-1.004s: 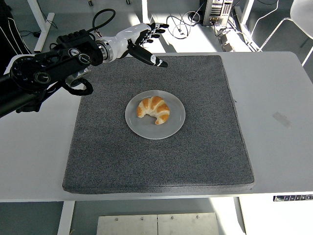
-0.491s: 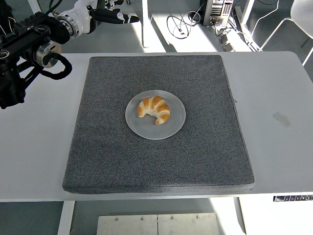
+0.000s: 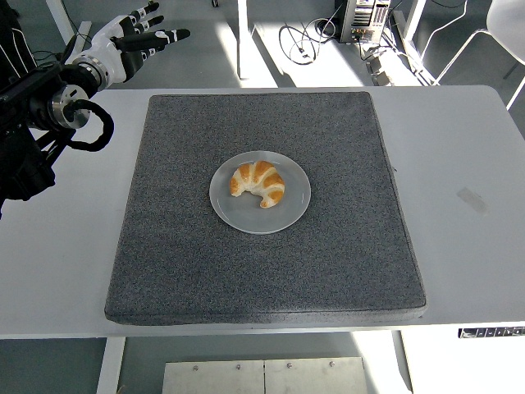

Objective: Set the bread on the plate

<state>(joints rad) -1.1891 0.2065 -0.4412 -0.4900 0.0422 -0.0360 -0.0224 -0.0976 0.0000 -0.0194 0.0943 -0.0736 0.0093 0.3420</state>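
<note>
A golden croissant (image 3: pixel 257 183) lies on a round grey plate (image 3: pixel 291 212) in the middle of the dark grey mat (image 3: pixel 262 271). My left hand (image 3: pixel 135 39) is at the top left, beyond the table's far left corner, well away from the plate. Its fingers are spread and hold nothing. The right arm is out of view.
The mat lies on a white table (image 3: pixel 467 189). My black left arm (image 3: pixel 37 107) hangs over the table's left side. Cables and table legs show on the floor beyond the far edge.
My left hand has drawn back from over the mat's far edge to the top left, past the table's corner. The croissant and plate have not moved.
</note>
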